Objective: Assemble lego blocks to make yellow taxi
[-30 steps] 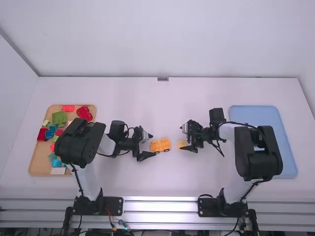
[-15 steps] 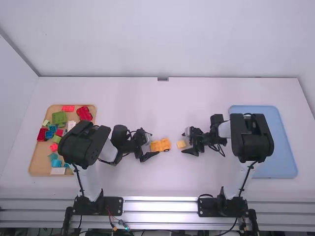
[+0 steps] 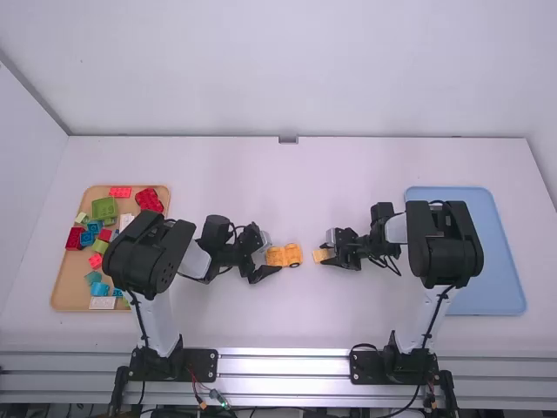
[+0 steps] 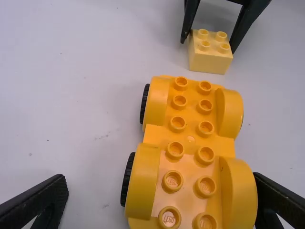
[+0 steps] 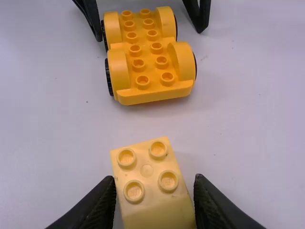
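High view, with twelve o'clock pointing away from the arm bases: an orange-yellow wheeled base (image 3: pixel 294 254) is set at mid-table, and a pale yellow block (image 3: pixel 323 255) is placed at its three o'clock, apart from it. The left arm is bent at its elbow, its wrist turned toward three o'clock, and the base is straddled by the left gripper (image 3: pixel 272 252). The right arm is folded likewise, its wrist turned toward nine o'clock, its gripper (image 3: pixel 325 247) brought to the block. Mixed bricks (image 3: pixel 104 208) are heaped in a tan tray (image 3: pixel 59 283) at nine o'clock; a smooth blue tray (image 3: pixel 512 283) is laid at three.

Left wrist view: the glossy plastic base is topped by paired round studs, flanked by curved fenders and fitted with ribbed black tyres (image 4: pixel 127 179). It is not gripped; the left gripper's black, textured fingers are spread wide, one close against a fender, the other well apart.

Right wrist view: the matte, four-studded block is framed at a slight slant between the right gripper's ridged fingers, which are parted around it, unclenched.
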